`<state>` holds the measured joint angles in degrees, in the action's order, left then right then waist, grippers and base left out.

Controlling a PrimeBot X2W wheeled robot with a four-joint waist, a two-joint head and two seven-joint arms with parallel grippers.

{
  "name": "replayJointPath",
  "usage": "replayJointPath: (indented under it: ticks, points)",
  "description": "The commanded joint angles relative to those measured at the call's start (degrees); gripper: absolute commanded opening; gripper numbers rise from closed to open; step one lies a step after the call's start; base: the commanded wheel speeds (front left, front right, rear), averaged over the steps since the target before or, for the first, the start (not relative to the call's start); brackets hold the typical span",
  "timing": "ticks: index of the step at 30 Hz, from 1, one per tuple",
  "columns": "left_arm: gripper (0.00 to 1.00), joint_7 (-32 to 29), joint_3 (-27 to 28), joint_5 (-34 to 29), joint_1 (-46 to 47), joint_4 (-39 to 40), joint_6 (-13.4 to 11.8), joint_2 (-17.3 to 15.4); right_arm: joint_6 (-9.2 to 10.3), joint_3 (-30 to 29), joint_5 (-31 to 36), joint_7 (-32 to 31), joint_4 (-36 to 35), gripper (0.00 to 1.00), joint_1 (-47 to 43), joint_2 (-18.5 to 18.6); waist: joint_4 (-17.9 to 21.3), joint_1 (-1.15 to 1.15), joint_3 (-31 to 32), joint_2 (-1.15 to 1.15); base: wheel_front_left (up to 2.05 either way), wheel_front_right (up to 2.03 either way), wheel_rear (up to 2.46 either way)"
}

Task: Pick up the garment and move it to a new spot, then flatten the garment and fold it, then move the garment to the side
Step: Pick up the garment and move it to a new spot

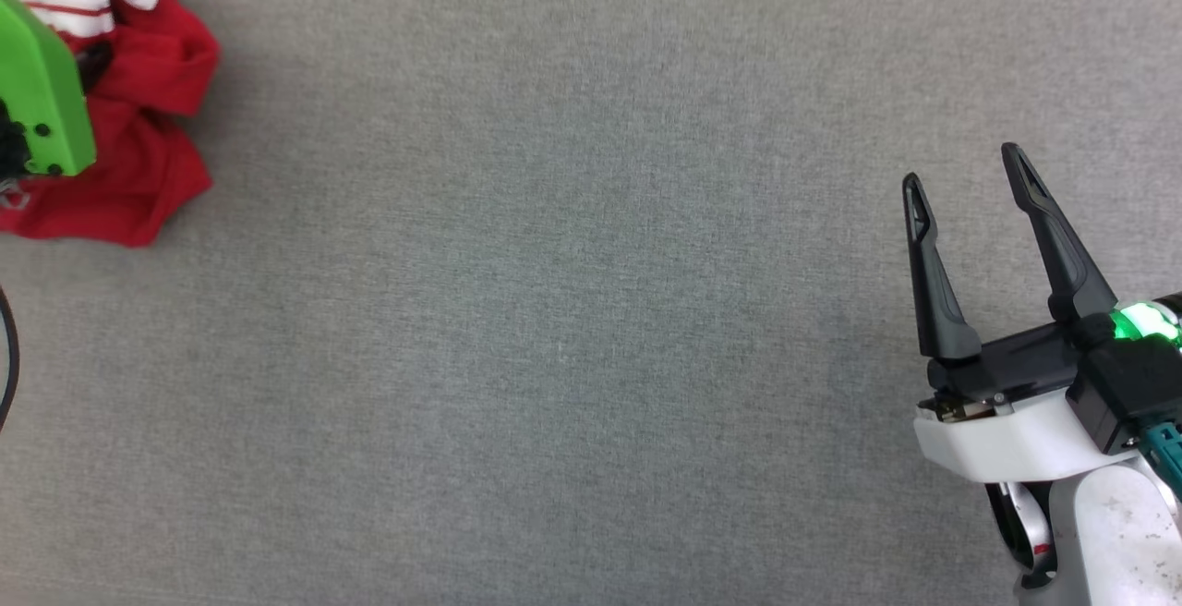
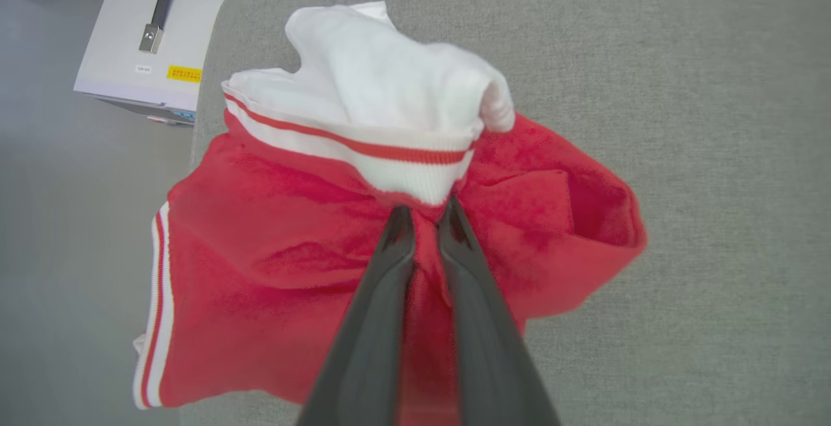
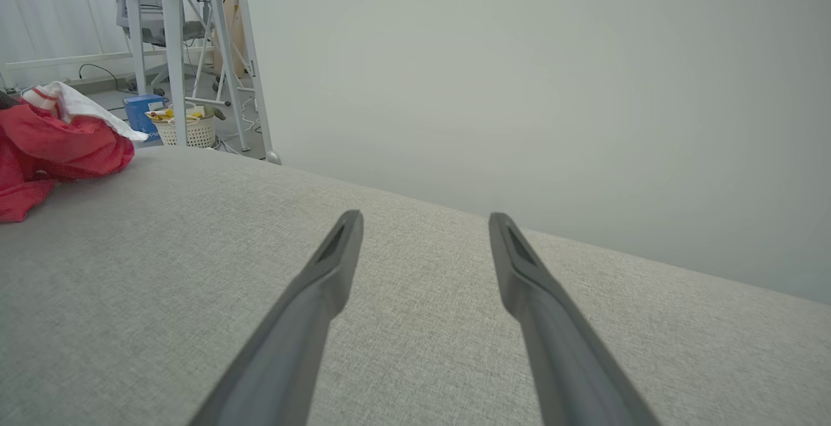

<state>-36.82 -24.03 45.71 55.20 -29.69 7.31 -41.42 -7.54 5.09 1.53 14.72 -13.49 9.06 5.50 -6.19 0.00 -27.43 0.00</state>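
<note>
Red garment (image 2: 272, 270) pinched by left tool (image 2: 425, 208), right tool (image 3: 425, 218) wide, yellow label (image 2: 184, 73) unreadable

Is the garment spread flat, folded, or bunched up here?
Bunched up: the garment lies in a crumpled heap, white sleeve flopped over its red body, the left end effector pinching a fold.

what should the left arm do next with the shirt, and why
Probably raise the left gripper a little. It looks pinched on red cloth just under the striped trim, and the shirt lies crumpled at the left edge of the grey surface. A short lift would test the grip before carrying it toward the bare middle. The right gripper stands open, well apart.
</note>
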Motion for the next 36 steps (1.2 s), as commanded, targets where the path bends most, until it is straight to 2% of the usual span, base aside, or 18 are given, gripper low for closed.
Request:
replayJointPath:
  ticks: [1, 4, 11, 17, 28, 36]
  points:
    - [0.0, 0.6, -1.25, -0.04, 1.08, 1.69, 0.16, -0.69, 0.05, 0.0, -0.52, 0.28, 0.18, 1.0, -0.74, -0.34, -0.27, 0.0, 4.4, 0.0, 0.0, 0.0, 0.0]
    - [0.0, 1.2, -4.58, -0.11, 2.41, 5.98, 0.16, -0.79, 0.05, 0.11, -0.71, 0.28, 0.49, 1.0, -1.57, -0.91, 0.37, 0.0, 6.46, 0.0, 0.0, 0.0, 0.0]
    - [0.0, 3.18, -13.17, -0.31, 6.56, 13.26, 0.17, 1.46, 0.05, -0.18, -1.15, 0.28, 0.72, 1.0, -1.86, -1.97, 3.87, 0.0, 8.61, 0.0, 0.0, 0.0, 0.0]
    - [0.0, 5.54, -23.71, -0.37, 9.81, 16.88, 0.17, 5.11, 0.05, -0.72, -1.64, 0.28, 0.92, 1.0, -2.23, -2.47, 7.85, 0.0, 9.93, 0.0, 0.0, 0.0, 0.0]
    - [0.0, 14.39, -42.17, 3.61, 15.59, 13.23, 0.17, 19.44, 0.05, -1.19, -4.45, 0.28, 0.8, 1.0, -2.64, -2.61, 16.04, 0.0, 9.9, 0.0, 0.0, 0.0, 0.0]
    - [0.0, 21.5, -48.22, 5.77, 14.33, 5.88, 0.17, 28.72, 0.05, -3.32, -6.39, 0.28, 0.57, 1.0, -3.45, -2.61, 19.2, 0.0, 8.09, 0.0, 0.0, 0.0, 0.0]
